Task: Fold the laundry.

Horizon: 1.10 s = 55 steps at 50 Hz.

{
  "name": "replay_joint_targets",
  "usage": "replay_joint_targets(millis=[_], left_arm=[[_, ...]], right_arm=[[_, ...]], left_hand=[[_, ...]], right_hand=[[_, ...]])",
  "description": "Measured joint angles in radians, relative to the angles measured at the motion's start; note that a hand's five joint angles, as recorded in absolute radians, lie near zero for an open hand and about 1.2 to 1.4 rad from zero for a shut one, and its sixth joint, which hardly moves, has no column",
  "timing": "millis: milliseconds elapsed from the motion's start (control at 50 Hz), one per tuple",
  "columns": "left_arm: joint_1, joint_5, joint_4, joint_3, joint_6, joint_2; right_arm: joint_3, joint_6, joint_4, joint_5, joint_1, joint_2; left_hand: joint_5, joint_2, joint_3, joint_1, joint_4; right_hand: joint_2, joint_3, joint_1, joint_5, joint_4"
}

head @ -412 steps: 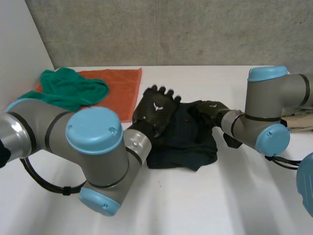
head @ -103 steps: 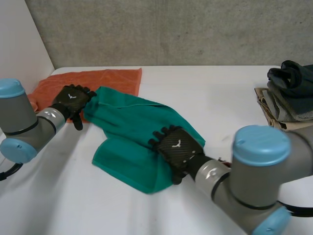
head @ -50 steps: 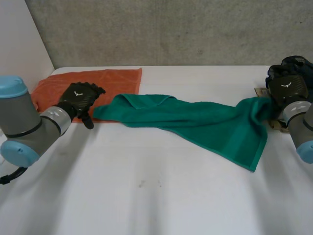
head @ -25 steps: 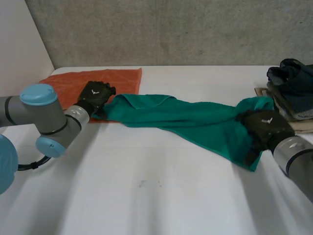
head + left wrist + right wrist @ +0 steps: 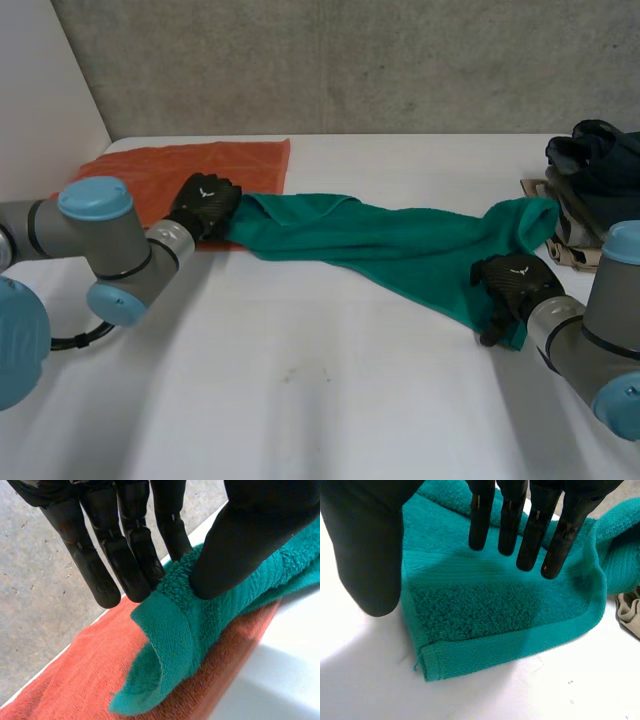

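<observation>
Arms (image 5: 110, 245): grey tubes, light-blue caps — left hand (image 5: 203, 203), right hand (image 5: 512, 280) black, white logo on each back.

Looped green terry towel (image 5: 480, 610), orange terry cloth (image 5: 75, 665), smooth matt white table (image 5: 300, 400).

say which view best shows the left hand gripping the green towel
Left wrist view: the left hand pinches the green towel's end between thumb and fingers. Head view gives the hand's back; right wrist view faces the towel's other corner.

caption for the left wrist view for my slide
Left robot hand pinching an end of the green towel over the orange towel
</observation>
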Motion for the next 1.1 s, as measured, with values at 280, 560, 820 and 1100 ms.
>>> replay_joint_targets(millis=[280,560,820,1100], left_arm=[[-0.019,-0.055,-0.005,-0.184,-0.022,0.277],[-0.025,-0.055,-0.039,-0.278,-0.133,0.496],[-0.014,-0.078,-0.215,-0.359,-0.159,0.711],[0.027,-0.181,-0.406,-0.483,-0.175,0.883]], right_arm=[[-0.034,-0.046,-0.021,-0.001,-0.001,0.045],[-0.054,-0.078,-0.057,0.002,-0.029,0.072],[-0.055,-0.101,-0.002,-0.012,-0.064,-0.073],[-0.181,-0.212,0.215,-0.096,-0.053,-0.331]], left_hand=[[0.0,0.004,0.008,0.0,0.003],[0.0,0.005,0.01,0.0,0.003],[0.0,0.005,0.01,0.0,0.004],[0.0,0.005,0.01,0.0,0.004]], right_hand=[[0.293,0.285,0.241,0.266,0.285],[0.696,0.689,0.571,0.68,0.69],[0.704,0.703,0.571,0.696,0.707],[0.704,0.703,0.571,0.699,0.707]])
